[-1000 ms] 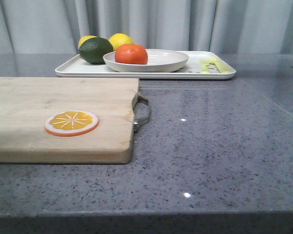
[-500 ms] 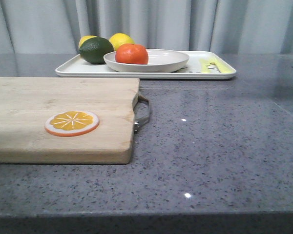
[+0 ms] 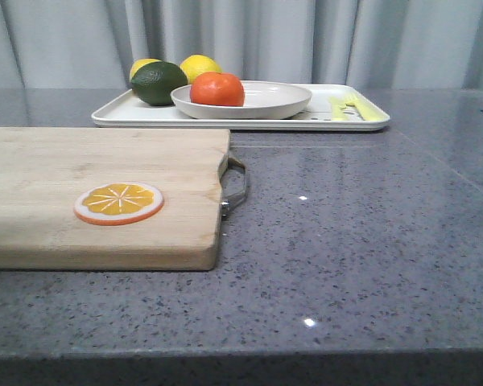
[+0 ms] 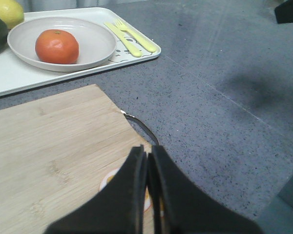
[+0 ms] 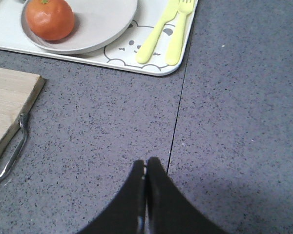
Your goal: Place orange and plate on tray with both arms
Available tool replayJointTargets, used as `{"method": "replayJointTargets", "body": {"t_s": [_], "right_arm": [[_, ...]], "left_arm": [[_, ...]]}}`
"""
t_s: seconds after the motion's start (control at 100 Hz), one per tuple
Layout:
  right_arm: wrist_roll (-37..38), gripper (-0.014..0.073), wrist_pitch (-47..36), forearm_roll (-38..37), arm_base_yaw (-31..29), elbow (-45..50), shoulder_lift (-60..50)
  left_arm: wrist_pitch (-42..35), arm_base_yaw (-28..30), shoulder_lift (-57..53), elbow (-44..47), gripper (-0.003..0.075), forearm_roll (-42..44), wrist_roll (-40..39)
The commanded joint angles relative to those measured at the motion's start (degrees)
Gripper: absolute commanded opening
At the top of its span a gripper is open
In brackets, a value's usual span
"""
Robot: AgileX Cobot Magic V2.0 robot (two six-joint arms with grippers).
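Observation:
The orange (image 3: 217,88) lies in the beige plate (image 3: 274,103), which stands on the white tray (image 3: 121,115) at the back of the table. The orange (image 4: 56,46), plate (image 4: 95,41) and tray (image 4: 14,78) also show in the left wrist view, and in the right wrist view as orange (image 5: 49,19), plate (image 5: 105,19) and tray (image 5: 151,63). My left gripper (image 4: 147,152) is shut and empty above the cutting board's near corner. My right gripper (image 5: 146,162) is shut and empty over the bare countertop, well short of the tray. Neither gripper shows in the front view.
A wooden cutting board (image 3: 88,189) with a metal handle (image 3: 237,186) and an orange slice disc (image 3: 118,202) lies front left. Two lemons (image 3: 200,66) and a dark green avocado (image 3: 158,83) sit on the tray's left end. Yellow cutlery (image 3: 350,106) lies on its right end.

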Motion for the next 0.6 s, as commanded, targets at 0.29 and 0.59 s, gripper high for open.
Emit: {"method": "replayJointTargets", "body": {"t_s": [0.29, 0.59], "right_arm": [[-0.54, -0.0067, -7.93, -1.96, 0.12, 12.47, -19.98], [-0.54, -0.0067, -7.85, -1.96, 0.12, 20.84, -33.60]], "left_arm": [[-5.46, 0.04, -9.51, 4.11, -0.0020, -1.90, 0.00], [-4.86, 0.04, -19.53, 7.89, -0.0020, -1.80, 0.00]]}}
